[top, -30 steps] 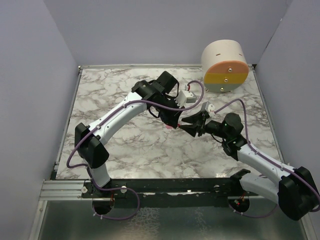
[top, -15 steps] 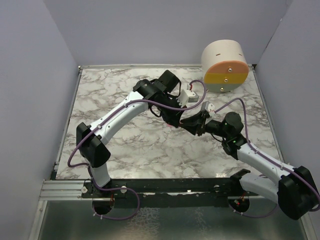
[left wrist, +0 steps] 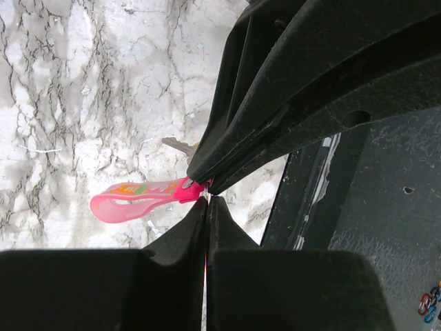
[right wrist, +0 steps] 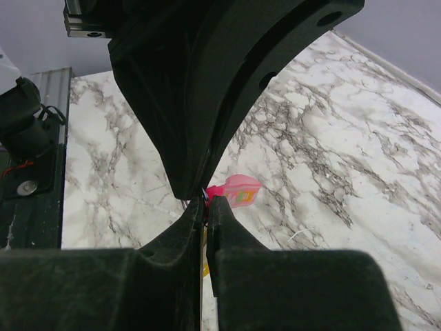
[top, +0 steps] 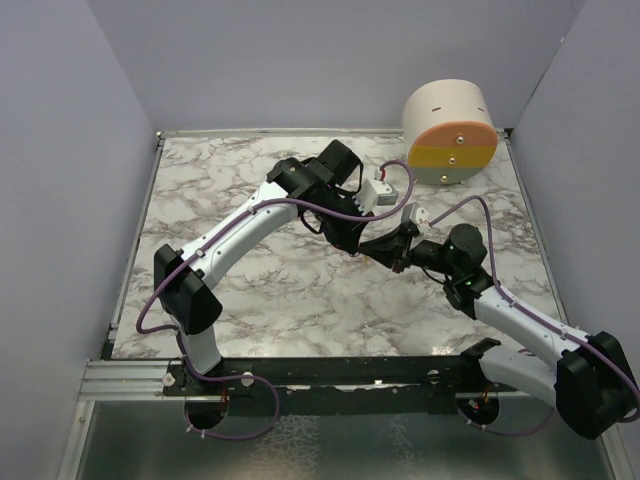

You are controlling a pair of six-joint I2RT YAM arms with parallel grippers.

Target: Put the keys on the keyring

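Observation:
My left gripper and right gripper meet tip to tip over the middle of the marble table. Both are shut. In the left wrist view my fingertips pinch a thin metal keyring, seen only as a glint, at the end of the pink strap. The right gripper's fingers press in from above. A metal key blade pokes out behind them. In the right wrist view my gripper closes on the same spot beside the pink strap. A bit of the yellow key shows below.
A big cream, orange, yellow and grey cylinder lies at the back right corner. Grey walls close in the table on three sides. Purple cables loop over both arms near the meeting point.
The left gripper has shifted slightly right and the right gripper slightly up and left, so the tips are closer. The pink spot seen below them from above is now hidden.

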